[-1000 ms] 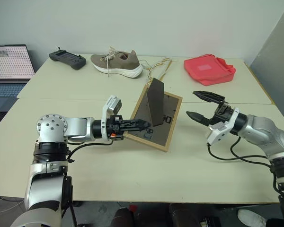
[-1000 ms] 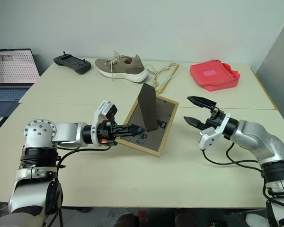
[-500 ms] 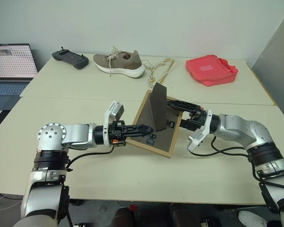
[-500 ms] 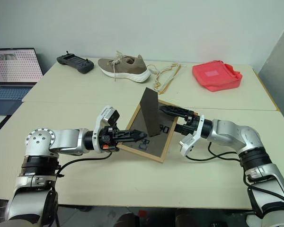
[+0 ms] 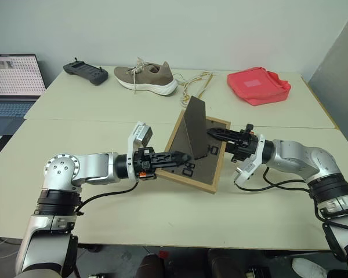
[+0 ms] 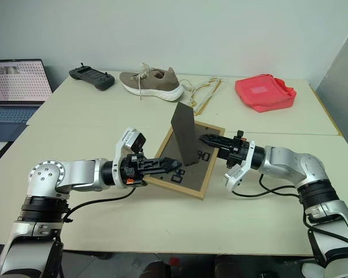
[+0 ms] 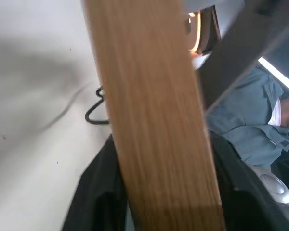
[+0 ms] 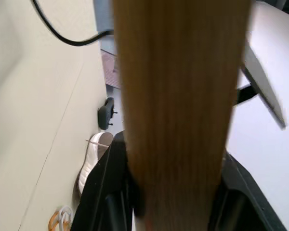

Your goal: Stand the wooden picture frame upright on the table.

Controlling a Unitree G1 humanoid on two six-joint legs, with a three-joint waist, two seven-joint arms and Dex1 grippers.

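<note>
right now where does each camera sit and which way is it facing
Head views: forward and down over the table; both arms and the wooden picture frame show.
Left wrist view: along the left gripper at the frame's wooden edge.
Right wrist view: along the right gripper at the opposite edge.
All share the frame.
</note>
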